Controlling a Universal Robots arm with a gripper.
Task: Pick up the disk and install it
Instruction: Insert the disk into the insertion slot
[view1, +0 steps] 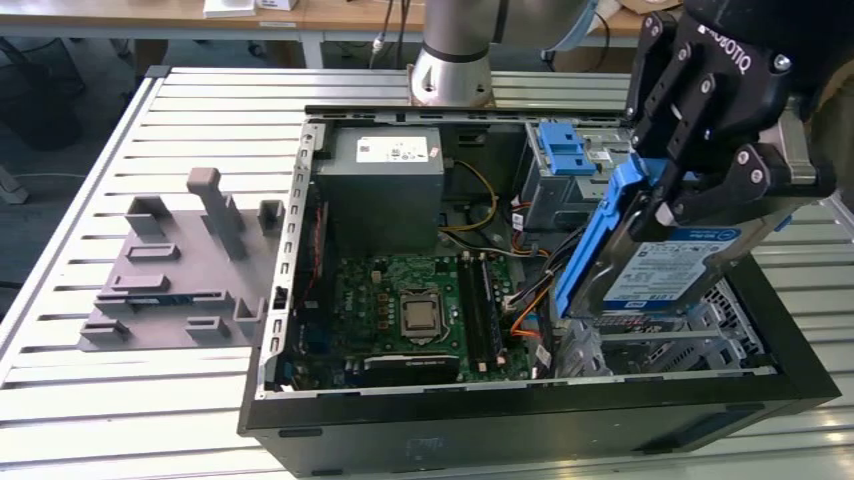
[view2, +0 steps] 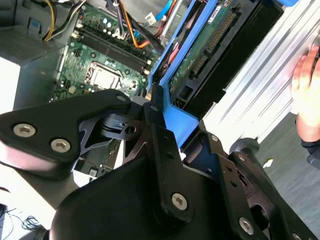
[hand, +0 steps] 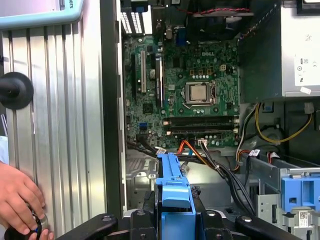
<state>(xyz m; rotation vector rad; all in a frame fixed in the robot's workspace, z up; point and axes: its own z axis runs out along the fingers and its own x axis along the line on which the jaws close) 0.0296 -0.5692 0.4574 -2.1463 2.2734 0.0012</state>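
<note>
Exterior view, left to right: grey moulded plastic fixture (view1: 174, 270) on the slatted metal desk (view1: 80, 420); open black computer case (view1: 534, 420); silver rectangular disk in a blue plastic carrier frame (view1: 667, 275), held over the case's drive-bay end. The disk's upper part is hidden under the black gripper (view1: 701, 195). Long axis steeply tilted, lower end leaning to the exterior view's left, label facing the camera. Jaws clamped on the blue frame.

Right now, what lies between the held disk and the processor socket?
In the exterior view, the memory slots and loose orange cables lie between the disk and the processor socket.
</note>
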